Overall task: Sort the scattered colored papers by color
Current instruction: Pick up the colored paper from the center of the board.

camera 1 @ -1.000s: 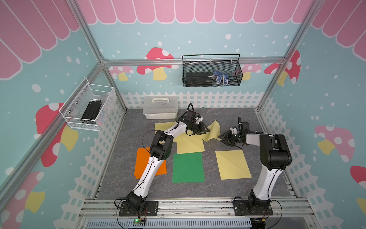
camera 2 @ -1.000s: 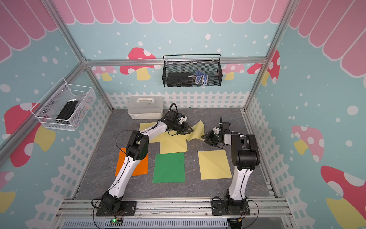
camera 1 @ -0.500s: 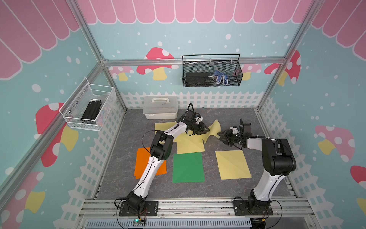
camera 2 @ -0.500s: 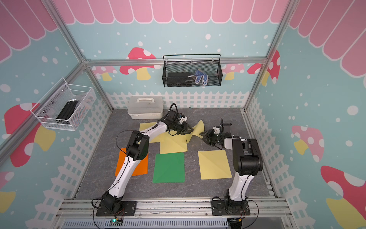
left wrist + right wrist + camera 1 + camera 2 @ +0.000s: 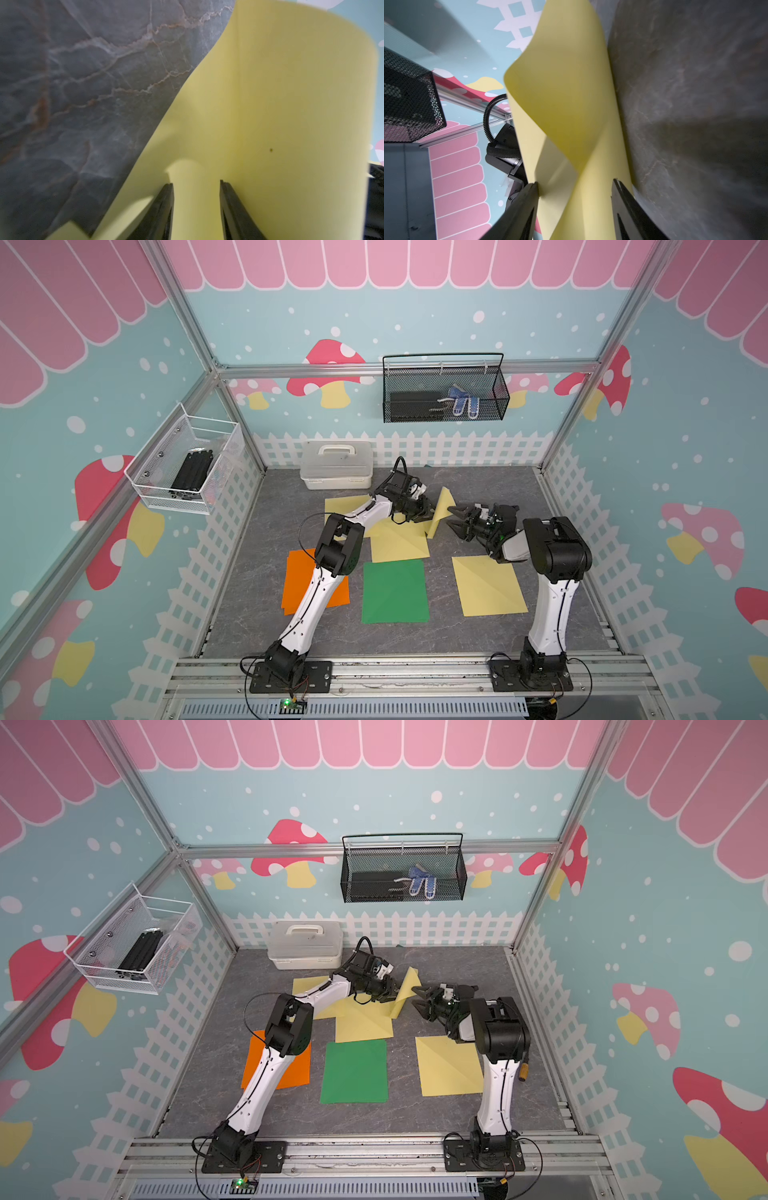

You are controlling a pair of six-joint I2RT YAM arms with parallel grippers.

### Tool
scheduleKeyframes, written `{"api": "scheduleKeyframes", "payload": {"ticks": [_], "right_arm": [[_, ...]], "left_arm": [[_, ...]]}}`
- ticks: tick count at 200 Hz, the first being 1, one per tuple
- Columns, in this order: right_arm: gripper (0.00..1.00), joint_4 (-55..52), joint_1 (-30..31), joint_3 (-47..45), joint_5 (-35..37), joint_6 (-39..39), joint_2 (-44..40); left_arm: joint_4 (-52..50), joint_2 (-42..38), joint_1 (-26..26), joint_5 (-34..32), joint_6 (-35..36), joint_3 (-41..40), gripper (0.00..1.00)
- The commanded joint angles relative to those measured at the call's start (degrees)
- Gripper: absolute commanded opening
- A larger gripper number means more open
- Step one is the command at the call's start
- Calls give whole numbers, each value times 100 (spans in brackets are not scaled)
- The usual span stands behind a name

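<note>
A pale yellow paper (image 5: 442,506) (image 5: 409,986) stands curled upright above the mat at the back centre. My left gripper (image 5: 430,512) (image 5: 196,182) is part open around a bunched fold of this yellow paper (image 5: 270,104). My right gripper (image 5: 453,519) (image 5: 575,182) faces it from the right, open, jaws wide around the sheet's free edge (image 5: 566,93). Flat on the mat lie yellow papers at the right (image 5: 488,585), in the middle (image 5: 399,545) and further back (image 5: 345,504), a green paper (image 5: 395,591), and orange paper (image 5: 297,576) partly under my left arm.
A white lidded box (image 5: 336,464) stands at the back by the picket fence. A black wire basket (image 5: 444,389) hangs on the back wall and a white wire basket (image 5: 187,468) on the left wall. Both arm bases sit on the front rail.
My right gripper's jaws have spread apart at the raised yellow paper's edge. The sheet now stands more upright at my left gripper, which has stayed where it was.
</note>
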Motion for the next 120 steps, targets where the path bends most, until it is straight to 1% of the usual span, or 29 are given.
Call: {"api": "scheduleKeyframes", "payload": {"ticks": [1, 36, 52, 59, 68, 75, 82, 89, 95, 101, 105, 120], "right_arm": [[61, 1117, 70, -97, 151, 756, -23], [62, 1107, 72, -57, 180, 648, -119], [62, 786, 71, -38, 115, 405, -308], [62, 220, 65, -30, 59, 39, -492], [62, -926, 58, -4, 35, -814, -819], [61, -2214, 63, 94, 105, -1665, -1162], [61, -3723, 78, 305, 280, -2733, -1588], [59, -5275, 96, 602, 614, -3749, -1889], [57, -6192, 127, 835, 937, -4420, -2070], [56, -6743, 154, 1005, 1141, -4802, -2187], [56, -6910, 159, 1045, 1195, -4897, -2239], [53, -6836, 155, 1044, 1081, -4869, -2233]], "left_arm": [[-33, 219, -31, -111, -37, 9, 41], [-33, 211, -28, -102, -37, -1, 41], [-33, 211, -29, -102, -42, 3, 41], [-33, 211, -27, -111, -46, 1, 41], [-33, 203, -29, -113, -46, 5, 41], [-31, 195, -29, -117, -46, 0, 40], [-30, 177, -31, -118, -38, -21, 40], [-33, 167, -31, -120, -28, -41, 41], [-35, 151, -31, -113, -15, -43, 40], [-25, 150, -31, -116, -10, -48, 40], [-12, 151, -29, -104, -5, -48, 40], [29, 174, -30, -94, -32, -19, 41]]}}
